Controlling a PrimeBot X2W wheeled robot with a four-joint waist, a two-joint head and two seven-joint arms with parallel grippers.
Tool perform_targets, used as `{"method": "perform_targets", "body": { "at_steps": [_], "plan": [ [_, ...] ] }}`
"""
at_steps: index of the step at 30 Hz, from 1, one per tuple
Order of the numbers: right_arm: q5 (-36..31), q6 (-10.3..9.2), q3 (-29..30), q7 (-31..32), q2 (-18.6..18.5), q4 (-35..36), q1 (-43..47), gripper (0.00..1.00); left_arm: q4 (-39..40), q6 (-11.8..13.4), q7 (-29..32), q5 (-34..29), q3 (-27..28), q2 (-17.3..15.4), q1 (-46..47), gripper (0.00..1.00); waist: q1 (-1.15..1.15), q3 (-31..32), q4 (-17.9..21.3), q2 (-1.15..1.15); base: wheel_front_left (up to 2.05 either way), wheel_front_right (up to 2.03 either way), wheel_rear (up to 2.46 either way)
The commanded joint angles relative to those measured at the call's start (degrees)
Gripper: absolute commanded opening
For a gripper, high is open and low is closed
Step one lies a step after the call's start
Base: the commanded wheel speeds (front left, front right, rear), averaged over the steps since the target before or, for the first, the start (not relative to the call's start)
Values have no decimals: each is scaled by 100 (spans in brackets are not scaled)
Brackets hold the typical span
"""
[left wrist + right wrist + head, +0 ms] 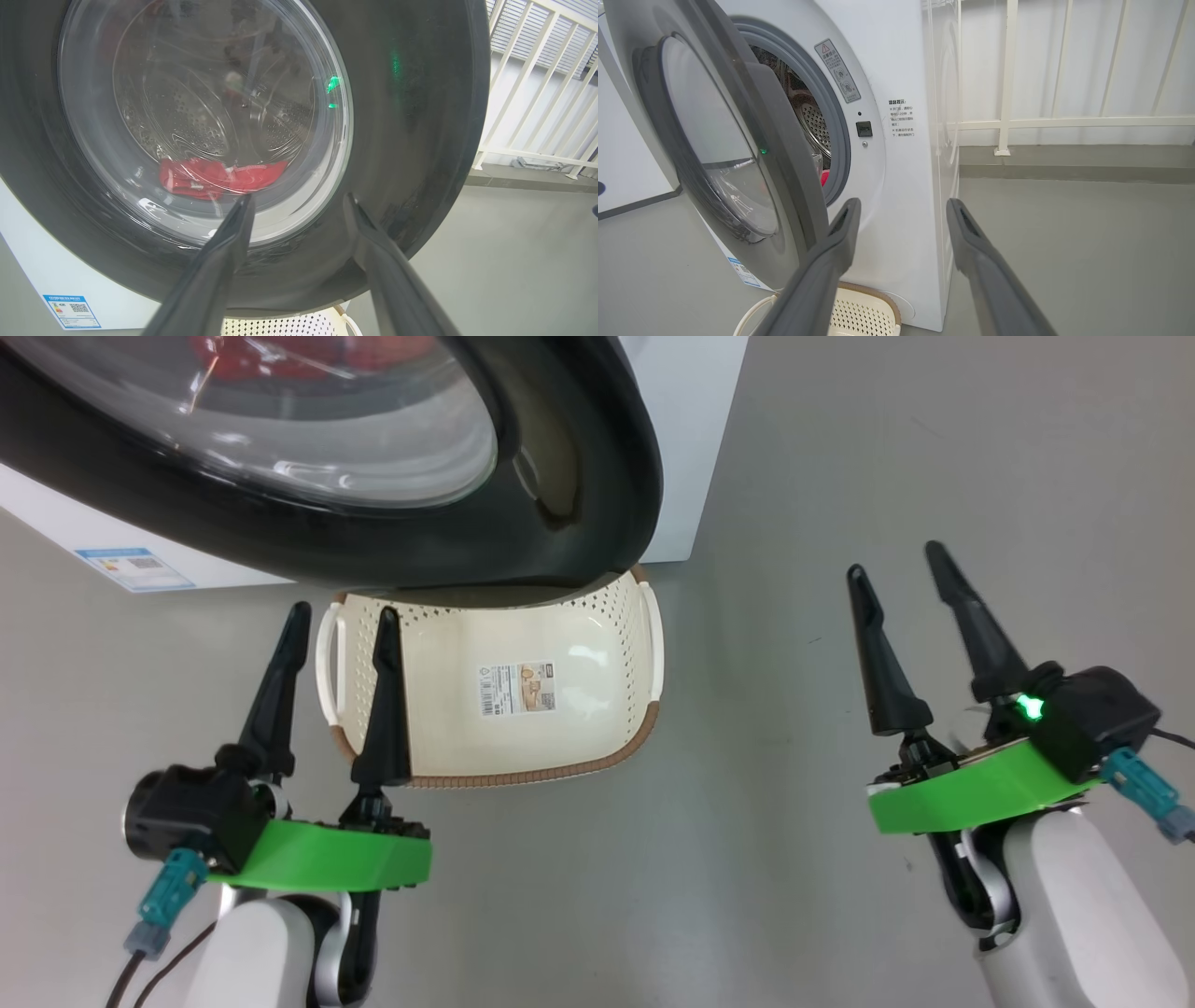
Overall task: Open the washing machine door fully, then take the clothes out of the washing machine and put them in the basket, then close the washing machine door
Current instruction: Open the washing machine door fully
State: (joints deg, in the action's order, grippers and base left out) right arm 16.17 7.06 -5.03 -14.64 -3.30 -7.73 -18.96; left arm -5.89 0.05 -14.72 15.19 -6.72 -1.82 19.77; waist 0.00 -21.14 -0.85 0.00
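Hovering with fingers spread wide, gripping nothing: left gripper [344, 610] at the near-left rim of the basket [523, 780], right gripper [894, 558] over open grey floor [840, 476]. Overhanging the basket's far edge: part-open washing machine door [579, 476], glossy black rim, bulging clear glass. Showing through that glass, low in the perforated steel drum: red clothes [210, 177]. Standing behind: white, flat-sided washing machine [906, 186].

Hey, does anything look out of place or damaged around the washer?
Nothing looks spilled or broken. Only oddity: the washing machine door stands partly open, overhanging the far end of the empty basket on the floor.
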Motion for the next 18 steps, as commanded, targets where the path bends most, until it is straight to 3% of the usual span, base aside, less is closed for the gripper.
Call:
{"method": "perform_targets", "body": {
  "at_steps": [1, 6, 18],
  "plan": [
    [11, 43, -219, -36, 42, 96, -92, 0, 189, 48, -28, -24, 182, -106, -5, 100, 0, -18, -10, 0, 0, 0, 0],
    [291, 43, -349, -36, 42, 11, -355, 0, 217, 57, -28, -39, 160, -106, 16, 100, 0, -54, -35, 0, 0, 0, 0],
    [3786, 43, -1187, 186, -169, -636, -1782, 0, 214, 54, -28, -23, 52, -106, 133, 100, 0, -197, -193, 0, 0, 0, 0]
  ]
}}
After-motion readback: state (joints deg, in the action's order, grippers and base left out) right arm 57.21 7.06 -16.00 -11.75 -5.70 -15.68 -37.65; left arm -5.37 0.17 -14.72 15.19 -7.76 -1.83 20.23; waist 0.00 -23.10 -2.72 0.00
